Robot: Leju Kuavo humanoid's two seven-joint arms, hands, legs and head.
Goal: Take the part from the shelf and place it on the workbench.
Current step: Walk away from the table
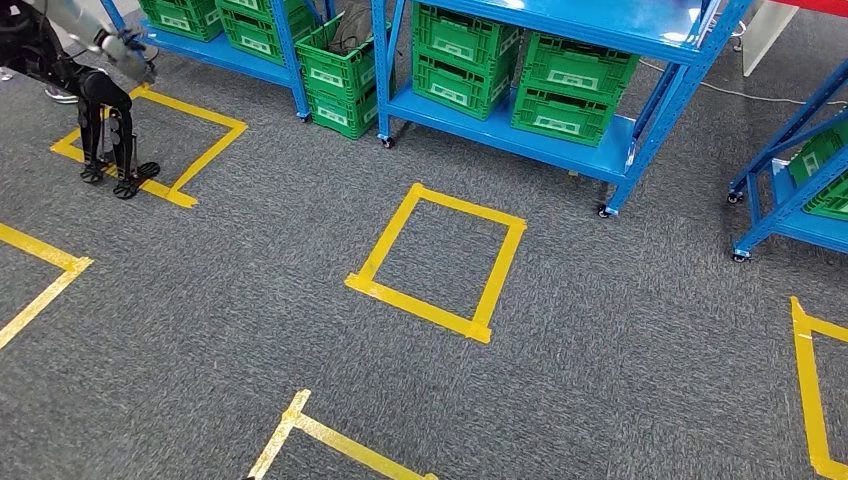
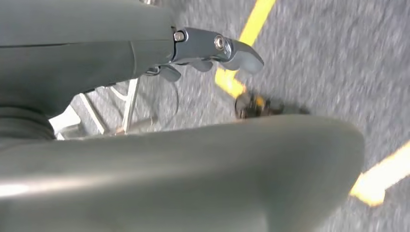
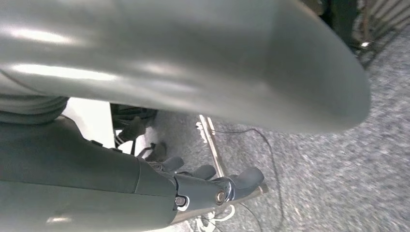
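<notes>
A blue wheeled shelf (image 1: 520, 135) stands ahead in the head view with green crates (image 1: 570, 85) on its lower level. I cannot make out what lies in the crates. My left hand (image 2: 121, 53) hangs over the grey carpet, its dark fingers (image 2: 217, 50) stretched out apart from the thick thumb (image 2: 217, 164), nothing in it. My right hand (image 3: 145, 188) hangs the same way above the carpet. Its fingers (image 3: 241, 179) are loosely extended and it holds nothing.
A yellow tape square (image 1: 440, 260) marks the carpet before the shelf. More blue shelves stand at the left (image 1: 250, 45) and right (image 1: 790, 200), with a green crate (image 1: 340, 80) on the floor between. Another dark legged robot (image 1: 100, 95) stands at the far left.
</notes>
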